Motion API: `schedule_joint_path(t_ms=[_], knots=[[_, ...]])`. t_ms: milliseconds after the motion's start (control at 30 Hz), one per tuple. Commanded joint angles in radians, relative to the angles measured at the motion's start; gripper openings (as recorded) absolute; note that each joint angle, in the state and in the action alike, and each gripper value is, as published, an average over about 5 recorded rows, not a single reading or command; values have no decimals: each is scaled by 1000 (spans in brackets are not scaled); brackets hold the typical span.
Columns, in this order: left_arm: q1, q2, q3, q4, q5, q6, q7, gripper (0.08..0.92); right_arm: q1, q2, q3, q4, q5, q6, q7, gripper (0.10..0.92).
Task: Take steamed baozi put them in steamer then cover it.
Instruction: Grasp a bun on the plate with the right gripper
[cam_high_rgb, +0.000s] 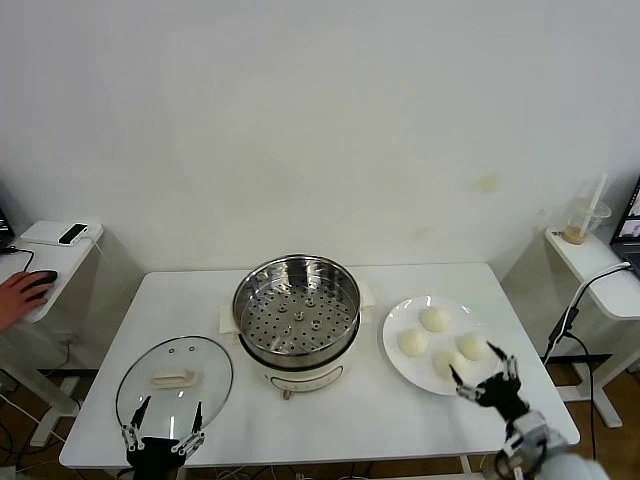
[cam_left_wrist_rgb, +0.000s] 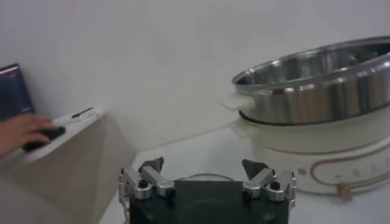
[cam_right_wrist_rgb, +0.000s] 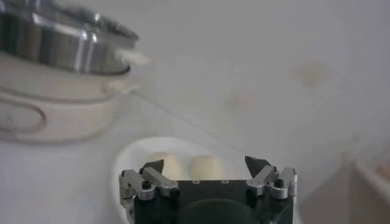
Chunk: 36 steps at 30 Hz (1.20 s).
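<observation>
Right gripper (cam_high_rgb: 481, 375) hovers over the table's front right corner, fingers spread wide, nothing held, its tips just at the near rim of the white plate (cam_high_rgb: 392, 352). Right wrist view shows the same open gripper (cam_right_wrist_rgb: 207, 164) with two baozi (cam_right_wrist_rgb: 189, 165) just beyond it on the plate (cam_right_wrist_rgb: 125, 159) and the steamer (cam_right_wrist_rgb: 55, 42) farther off. Left gripper (cam_high_rgb: 167, 410) sits at the front left edge, fingers also wide apart and empty, at the near edge of the glass cover (cam_high_rgb: 175, 378). The cover lies flat on the front left part of the table, cream bar handle up. In the left wrist view the open left gripper (cam_left_wrist_rgb: 204, 165) faces the steamer (cam_left_wrist_rgb: 317, 79) on its white base (cam_left_wrist_rgb: 317, 143). Four steamed baozi (cam_high_rgb: 435, 319) sit clustered on the plate toward the right edge. The steel steamer (cam_high_rgb: 297, 303), perforated tray empty, stands at table (cam_high_rgb: 400, 420) centre, uncovered, between cover and plate. At far left, a person's hand (cam_high_rgb: 18, 294) rests on a mouse (cam_high_rgb: 42, 279) on a side desk; a phone (cam_high_rgb: 72, 234) lies farther back.
</observation>
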Motion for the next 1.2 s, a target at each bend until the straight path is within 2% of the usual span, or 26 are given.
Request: schedule_joint_path(t_ms=[33, 233, 400, 600, 733, 900, 1200], knots=[[-7, -6, 3, -9, 124, 19, 47, 823, 362, -284, -137, -175, -272, -57, -231, 823], [-21, -10, 2, -5, 131, 20, 46, 823, 808, -357, -549, -386, -297, 23, -394, 823], [-25, -11, -3, -5, 132, 20, 44, 823, 1121, -288, -899, -552, -238, 81, -544, 823], [-29, -11, -13, -5, 131, 20, 43, 823, 1299, -205, -1172, -676, -134, 101, -738, 823], [-32, -12, -14, -6, 131, 20, 43, 823, 1344, -149, -1249, -751, -84, 107, -804, 823], [-30, -14, -22, -8, 131, 19, 43, 823, 1348, -64, -1251, -843, -50, 94, -811, 823], [-29, -12, -41, -5, 129, 17, 43, 823, 1313, 55, -1221, -973, -117, 93, -778, 823]])
